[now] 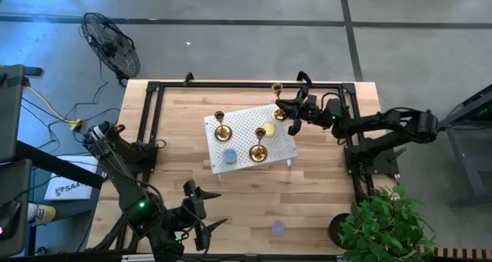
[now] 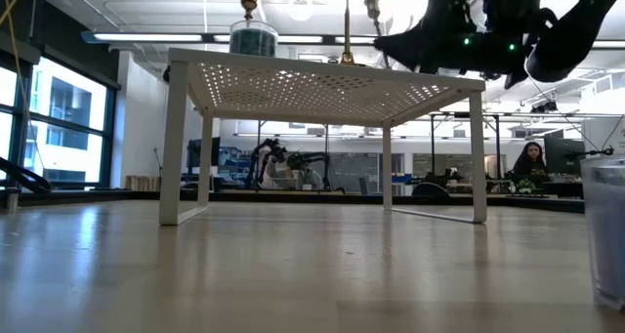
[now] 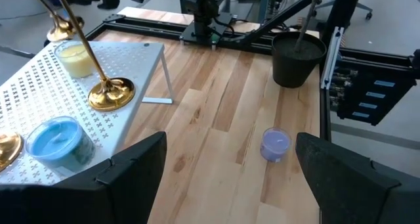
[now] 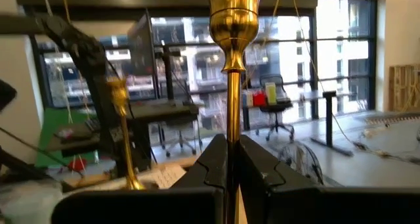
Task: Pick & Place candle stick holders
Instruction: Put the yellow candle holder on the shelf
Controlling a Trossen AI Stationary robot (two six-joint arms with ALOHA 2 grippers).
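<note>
A white perforated stand [image 1: 238,124] sits mid-table. Two brass candlestick holders stand on it by their round bases: one at the far left [image 1: 221,128], one near the front [image 1: 259,150], which also shows in the left wrist view [image 3: 108,92]. My right gripper [image 1: 286,108] is shut on the third holder [image 1: 277,101] over the stand's far right corner; whether its base rests there cannot be told. My left gripper [image 1: 196,216] is open and empty near the table's front edge, and also shows in its wrist view [image 3: 230,184]. My right gripper pinches the holder's thin stem [image 4: 230,129] between its two fingers, below the cup. The fingers come level from the table's right side and lie across the stem. The holder stands upright; its base is partly hidden below the fingers.
A yellow candle [image 1: 269,129] and a blue candle [image 1: 229,156] sit on the stand. A purple candle [image 1: 277,228] sits on the table near the front. A potted plant [image 1: 380,223] stands at the near right corner. A black frame rail [image 1: 154,124] borders the table.
</note>
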